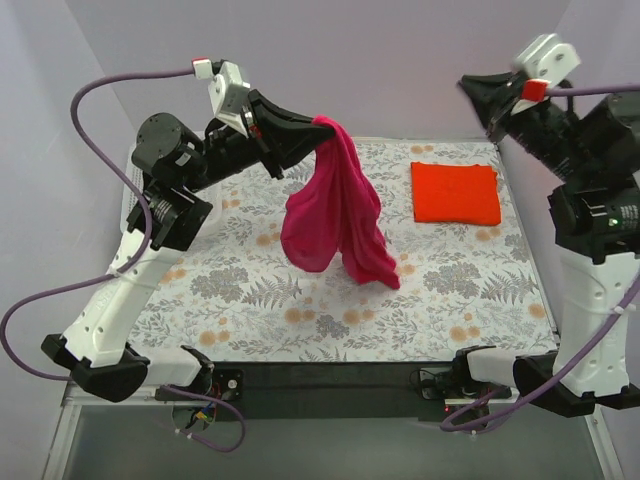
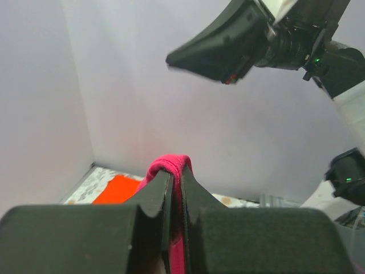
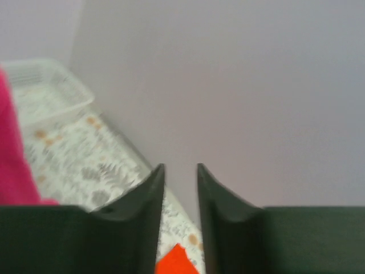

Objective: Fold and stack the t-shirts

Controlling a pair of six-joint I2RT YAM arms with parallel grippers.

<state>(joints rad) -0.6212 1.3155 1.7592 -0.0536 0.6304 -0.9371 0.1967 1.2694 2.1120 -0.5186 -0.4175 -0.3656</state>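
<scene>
Hanging pink shirt (image 1: 335, 215) from left tool (image 1: 318, 128).

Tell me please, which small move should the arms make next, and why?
Probably the right pincer should reach toward the hanging pink shirt to take a second corner. The left pincer alone pinches it, so it hangs bunched, its lower end off the table. The orange shirt already lies folded.

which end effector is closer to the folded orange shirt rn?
Right. The right end effector hangs in the air high above and behind the folded orange shirt, holding nothing. The left end effector is farther left, shut on the hanging pink shirt.
</scene>
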